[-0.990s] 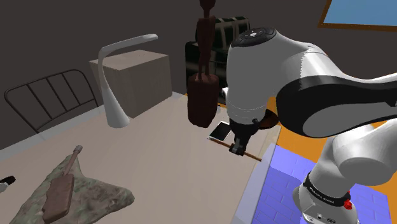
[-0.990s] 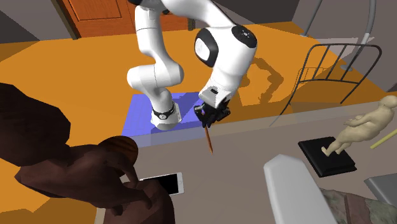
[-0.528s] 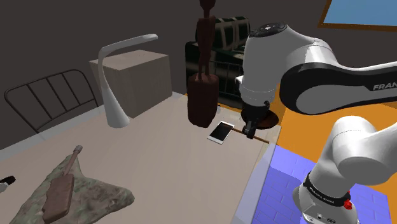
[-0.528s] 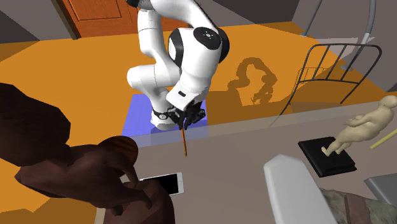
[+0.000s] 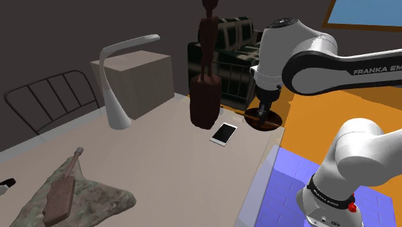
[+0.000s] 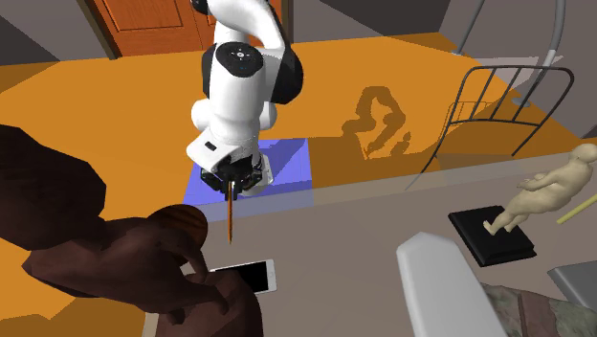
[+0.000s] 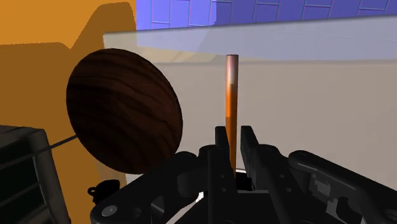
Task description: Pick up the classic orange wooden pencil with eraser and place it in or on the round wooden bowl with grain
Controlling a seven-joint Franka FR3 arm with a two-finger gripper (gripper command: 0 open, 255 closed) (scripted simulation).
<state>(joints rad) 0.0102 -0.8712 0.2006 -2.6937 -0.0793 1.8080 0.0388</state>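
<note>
My black gripper (image 5: pixel 262 115) hangs beside the round dark brown bowl with grain (image 5: pixel 265 122) at the table's far corner, to the right of the phone in the shoulder view. It is shut on the orange pencil (image 6: pixel 232 213), which lies about level across the fingers. In the wrist view the two fingers clasp the pencil (image 7: pixel 231 102) near its middle, and the bowl (image 7: pixel 124 118) lies beside it, off to one side of the gripper (image 7: pixel 232 137). In the second exterior view the bowl (image 6: pixel 187 222) is partly hidden behind the dark statue.
A white-edged phone (image 5: pixel 223 134) lies beside the bowl. A tall dark statue (image 5: pixel 206 77), a white desk lamp (image 5: pixel 119 84) and a beige box (image 5: pixel 138 74) stand farther along the table. A wooden paddle (image 5: pixel 61 193) rests on a cloth. A beige figurine (image 6: pixel 545 191) stands on a black base.
The arm has swung with the pencil from the table's edge near the blue mat to beside the bowl, up and right in the shoulder view, left in the second exterior view.
</note>
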